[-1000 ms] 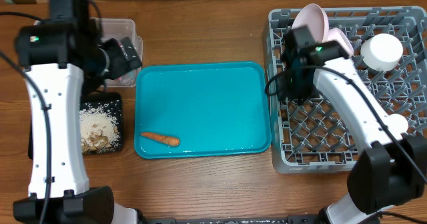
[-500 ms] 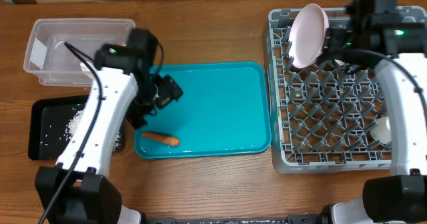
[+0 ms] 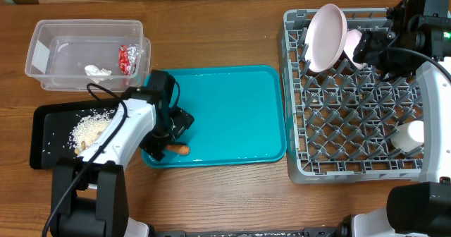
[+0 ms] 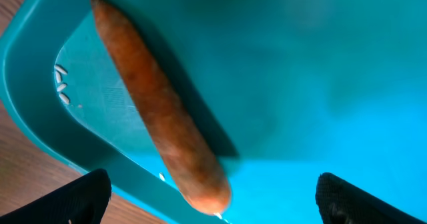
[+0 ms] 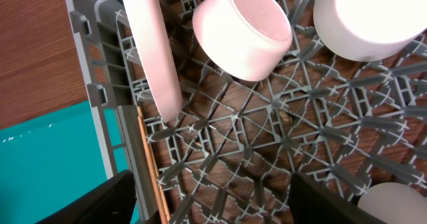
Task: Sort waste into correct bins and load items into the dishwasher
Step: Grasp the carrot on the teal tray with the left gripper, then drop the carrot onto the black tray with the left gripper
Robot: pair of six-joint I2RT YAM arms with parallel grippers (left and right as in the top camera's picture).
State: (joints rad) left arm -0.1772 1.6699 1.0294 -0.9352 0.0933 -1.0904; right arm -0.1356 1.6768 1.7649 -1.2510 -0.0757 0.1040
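The left gripper [image 4: 210,199] is hovering low over the near-left corner of the flat teal plastic serving tray [image 3: 225,103], its two dark fingers [image 4: 83,194] spread wide apart and holding nothing. The small orange carrot [image 4: 160,121] is lying on the tray floor between them, touching neither finger, slanting toward the tray's rim. A few loose white grains [image 4: 61,91] are sitting on the tray just beside it.

On the wooden surface [image 3: 211,25] at far left, the clear rectangular plastic tub [image 3: 42,39] is holding the shiny red crumpled wrapper [image 3: 125,58] and the small crumpled white scrap [image 3: 97,70]. Just near of it, the shallow black rectangular tray [image 3: 39,149] is carrying the beige-and-white loose food bits [image 3: 88,128].

On the right, the large square grey plastic dish rack [image 3: 352,117] is standing just beside the teal tray. The round pale pinkish-white plate [image 5: 152,44] is standing on edge in its far-left corner, with a pale pink cup [image 5: 243,27] tilting just to its right and a white round bowl [image 5: 367,17] farther right. Another white bowl [image 3: 411,133] is resting at the rack's right side. The thin light wooden chopsticks [image 5: 150,164] are lying along the inside of the rack's left wall. The right gripper [image 5: 223,201] is hanging above the rack's far part, its fingers well apart and empty.
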